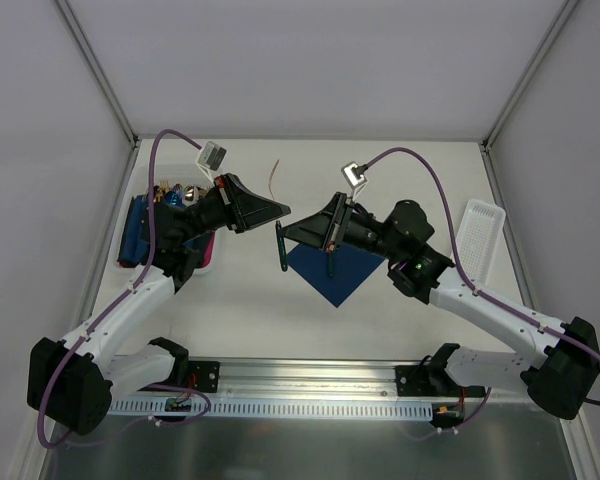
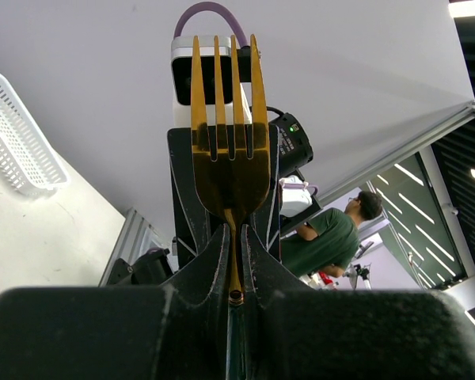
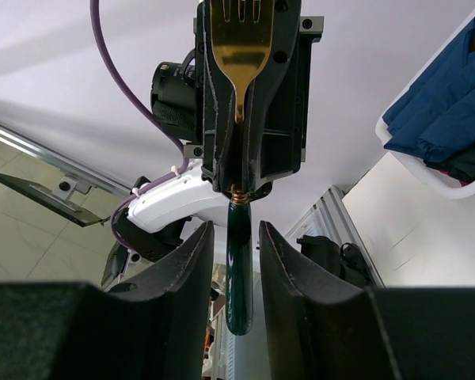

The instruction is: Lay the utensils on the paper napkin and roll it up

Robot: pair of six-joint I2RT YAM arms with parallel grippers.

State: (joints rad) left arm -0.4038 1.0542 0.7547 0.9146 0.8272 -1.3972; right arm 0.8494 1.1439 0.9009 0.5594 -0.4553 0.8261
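Observation:
My left gripper is shut on a fork and holds it upright above the table. Its gold head stands above the shut fingertips in the left wrist view. Its dark green handle hangs down. My right gripper faces the left one and is open. Its fingers stand on either side of the handle without touching it. The navy paper napkin lies flat under the right gripper. A slim dark piece shows over the napkin's upper part. The thin coppery piece further back is the held fork's head.
A tray at the left holds dark blue rolls with metallic cutlery heads; it also shows in the right wrist view. A white slotted basket stands at the right, also in the left wrist view.

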